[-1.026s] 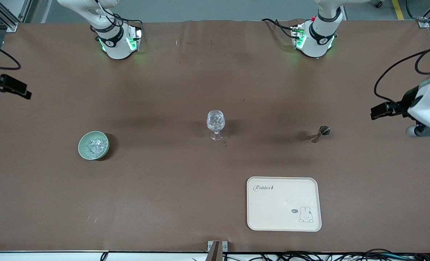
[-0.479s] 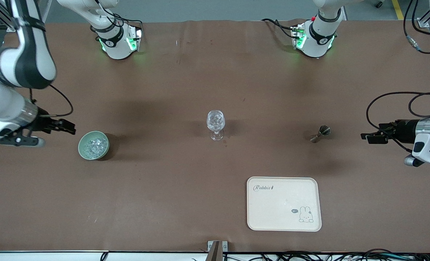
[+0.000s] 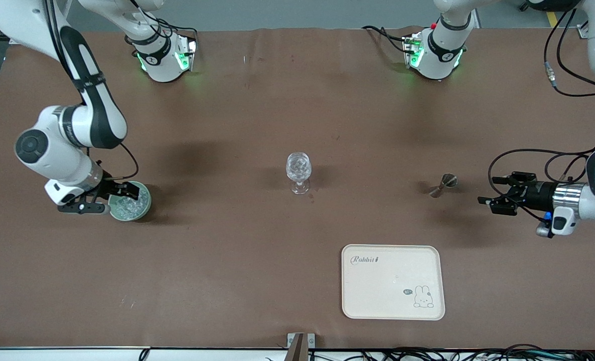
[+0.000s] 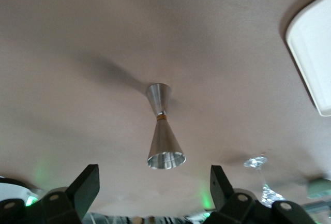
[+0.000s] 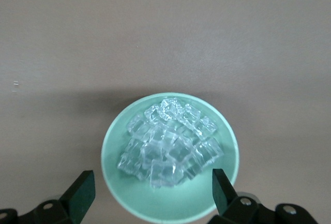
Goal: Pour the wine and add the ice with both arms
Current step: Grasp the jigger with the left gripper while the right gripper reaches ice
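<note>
Right tool (image 3: 133,191) gapes wide, empty, over the ice (image 5: 169,142) bowl (image 5: 118,146); left tool (image 3: 489,199) spread, empty, at the jigger's (image 3: 442,184) three o'clock.

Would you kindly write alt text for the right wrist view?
A pale green bowl heaped with clear ice sits on the brown table, with the right gripper poised above it, fingers open on either side of the bowl.

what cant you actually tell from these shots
- Front view: the right tool covers part of the green bowl, hiding some ice.
- Front view: whether the metal jigger or the stemmed glass holds liquid; both too small.
- Left wrist view: the glass's bowl is partly hidden by the gripper's right finger.
- Right wrist view: the bowl's rim is cut off by the edge.
</note>
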Action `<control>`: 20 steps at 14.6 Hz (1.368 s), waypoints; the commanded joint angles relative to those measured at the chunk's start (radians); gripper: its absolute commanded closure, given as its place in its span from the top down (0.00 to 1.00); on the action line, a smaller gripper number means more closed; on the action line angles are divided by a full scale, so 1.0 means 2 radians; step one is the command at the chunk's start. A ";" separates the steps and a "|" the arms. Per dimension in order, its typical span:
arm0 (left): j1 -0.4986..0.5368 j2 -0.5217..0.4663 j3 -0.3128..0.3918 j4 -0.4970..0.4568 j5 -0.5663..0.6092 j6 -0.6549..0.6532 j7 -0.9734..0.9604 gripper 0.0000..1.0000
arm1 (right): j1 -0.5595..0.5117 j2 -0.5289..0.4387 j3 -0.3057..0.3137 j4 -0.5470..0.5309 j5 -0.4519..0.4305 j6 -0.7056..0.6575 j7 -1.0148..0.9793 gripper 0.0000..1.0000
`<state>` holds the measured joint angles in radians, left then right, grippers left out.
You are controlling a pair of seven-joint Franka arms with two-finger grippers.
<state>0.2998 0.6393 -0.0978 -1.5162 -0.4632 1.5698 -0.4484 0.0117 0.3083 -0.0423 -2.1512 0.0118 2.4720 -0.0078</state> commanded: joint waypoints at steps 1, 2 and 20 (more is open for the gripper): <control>0.008 0.033 -0.002 0.013 -0.034 -0.010 -0.017 0.94 | -0.003 0.011 0.000 -0.006 0.004 0.022 -0.017 0.97; 0.009 0.043 -0.002 0.013 -0.043 -0.010 -0.023 0.94 | -0.003 0.014 0.000 -0.007 0.004 0.026 -0.022 0.94; 0.016 0.108 -0.004 -0.045 -0.134 -0.013 -0.047 0.68 | -0.010 0.027 0.001 -0.019 0.005 0.040 -0.028 0.50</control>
<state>0.3326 0.8638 -0.1023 -1.5921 -0.7108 1.5491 -0.5297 0.0034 0.3711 -0.0480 -2.1721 0.0118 2.5355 -0.0474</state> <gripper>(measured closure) 0.269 0.476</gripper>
